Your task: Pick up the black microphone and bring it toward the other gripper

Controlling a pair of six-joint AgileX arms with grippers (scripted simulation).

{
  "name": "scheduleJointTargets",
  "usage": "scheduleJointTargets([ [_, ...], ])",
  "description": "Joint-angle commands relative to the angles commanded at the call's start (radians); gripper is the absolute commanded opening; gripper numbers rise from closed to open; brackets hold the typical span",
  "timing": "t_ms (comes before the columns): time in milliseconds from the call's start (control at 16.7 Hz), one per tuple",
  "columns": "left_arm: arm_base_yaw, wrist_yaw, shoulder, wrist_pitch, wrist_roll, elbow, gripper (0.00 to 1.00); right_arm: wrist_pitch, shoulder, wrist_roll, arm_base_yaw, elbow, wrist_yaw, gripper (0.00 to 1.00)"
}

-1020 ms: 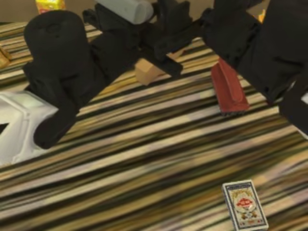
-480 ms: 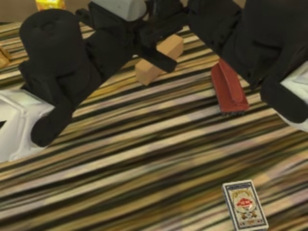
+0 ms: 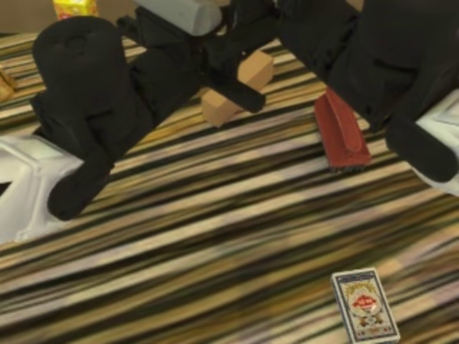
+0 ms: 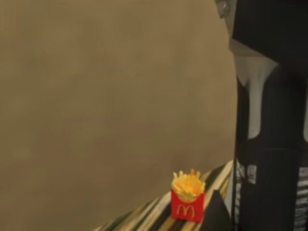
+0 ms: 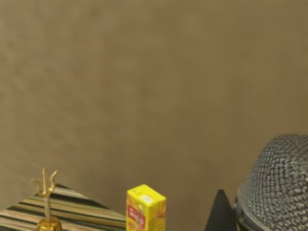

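the microphone [image 5: 279, 183] head is rough grey metal mesh. the bench [image 3: 215, 236] wears striped woven-looking cloth. the tan block [image 3: 237, 89] looks like smooth matt wood, the card box [image 3: 364, 305] like printed paper.

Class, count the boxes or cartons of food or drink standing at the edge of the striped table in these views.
2: a red fries box in the left wrist view, and a yellow drink carton in the right wrist view. Others may be hidden behind the arms.

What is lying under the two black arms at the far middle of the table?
A tan block lies there, partly covered by a dark arm part crossing it. Beside it, a dark red brush has its far end hidden under the right arm. Anything else beneath is covered.
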Motion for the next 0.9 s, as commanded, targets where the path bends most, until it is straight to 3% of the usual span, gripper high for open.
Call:
scheduleJointTargets([
  [240, 0.0, 0.0, 0.0, 0.0, 0.0, 0.0, 0.0, 0.0, 0.0, 0.0, 0.0, 0.0, 0.0, 0.02],
  [780, 0.0, 0.0, 0.0, 0.0, 0.0, 0.0, 0.0, 0.0, 0.0, 0.0, 0.0, 0.0, 0.0, 0.0],
  [900, 0.0, 0.0, 0.0, 0.0, 0.0, 0.0, 0.15, 0.0, 0.0, 0.0, 0.0, 0.0, 0.0, 0.0],
])
